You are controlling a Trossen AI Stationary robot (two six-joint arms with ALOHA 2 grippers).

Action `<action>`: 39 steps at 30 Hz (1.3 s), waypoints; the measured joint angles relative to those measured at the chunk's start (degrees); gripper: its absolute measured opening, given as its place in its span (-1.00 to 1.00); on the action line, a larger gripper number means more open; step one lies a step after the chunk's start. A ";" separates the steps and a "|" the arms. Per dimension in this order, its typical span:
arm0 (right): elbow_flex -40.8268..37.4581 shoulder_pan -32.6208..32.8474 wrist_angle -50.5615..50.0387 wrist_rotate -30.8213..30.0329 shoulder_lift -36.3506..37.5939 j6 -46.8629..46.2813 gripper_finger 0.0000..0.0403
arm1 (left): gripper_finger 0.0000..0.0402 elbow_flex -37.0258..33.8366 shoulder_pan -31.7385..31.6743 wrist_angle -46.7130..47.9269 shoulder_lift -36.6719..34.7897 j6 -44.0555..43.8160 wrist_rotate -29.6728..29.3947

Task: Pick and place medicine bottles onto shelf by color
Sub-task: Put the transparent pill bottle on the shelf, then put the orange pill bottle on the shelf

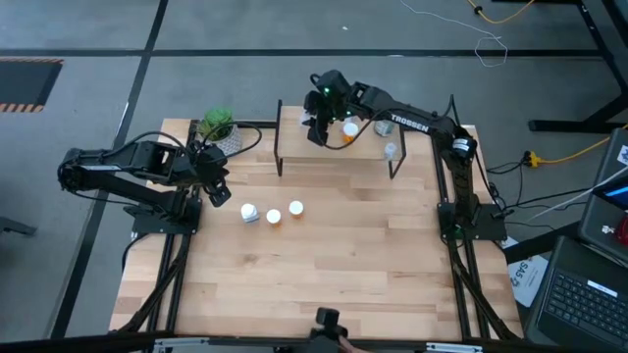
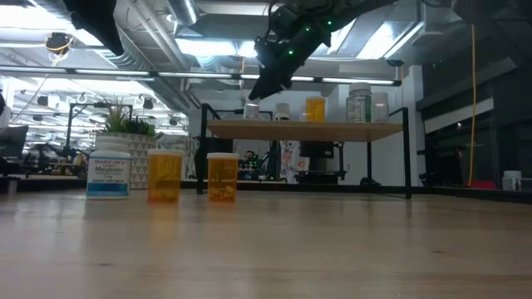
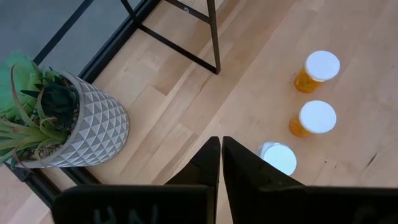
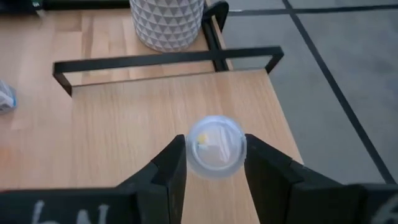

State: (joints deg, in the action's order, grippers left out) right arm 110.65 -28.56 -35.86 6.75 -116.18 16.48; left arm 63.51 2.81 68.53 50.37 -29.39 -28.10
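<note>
The shelf (image 1: 339, 157) stands at the table's far side. On it are an orange bottle (image 1: 349, 129), a greenish one (image 1: 383, 126) and a clear one (image 1: 391, 150). My right gripper (image 1: 319, 126) reaches over the shelf's left part and is shut on a small clear bottle (image 4: 216, 149). A white bottle (image 1: 249, 213) and two orange bottles (image 1: 274, 217) (image 1: 295, 209) stand on their bases on the table. My left gripper (image 3: 221, 155) is shut and empty, above the table just left of the white bottle (image 3: 278, 158). My right gripper has the small clear bottle between its two fingers, one on each side of its top (image 4: 193, 155). The fingers slant down from the table's right. The bottle is upright. In the low view its base (image 2: 252, 114) is on or just above the shelf board.
A green plant in a white patterned pot (image 1: 218, 127) stands at the table's far left corner, close to my left gripper. The shelf's black legs (image 3: 214, 37) stand to the right of the plant and behind the loose bottles. The table's near half is bare wood (image 1: 324, 275).
</note>
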 joint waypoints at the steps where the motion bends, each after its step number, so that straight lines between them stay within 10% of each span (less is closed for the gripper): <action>1: 0.00 -0.14 -0.14 -0.01 0.00 -0.29 -0.33 | -0.93 0.00 0.00 -0.01 0.00 0.00 0.00; 21: 0.11 -0.91 -0.18 -0.16 -1.33 -1.27 0.08 | -0.93 0.00 0.02 0.00 -0.02 0.02 0.02; 29: 15.19 0.20 -15.28 0.23 -1.38 -6.29 0.09 | -0.93 0.00 0.00 0.00 0.00 0.02 0.04; 39: 20.41 11.60 -36.79 19.32 -1.08 -3.78 0.09 | -0.93 0.00 0.00 0.00 0.00 0.00 0.07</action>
State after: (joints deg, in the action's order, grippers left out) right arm 131.06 -16.96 -72.64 26.07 -117.26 12.69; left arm 63.51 2.81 68.53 50.37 -29.39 -28.03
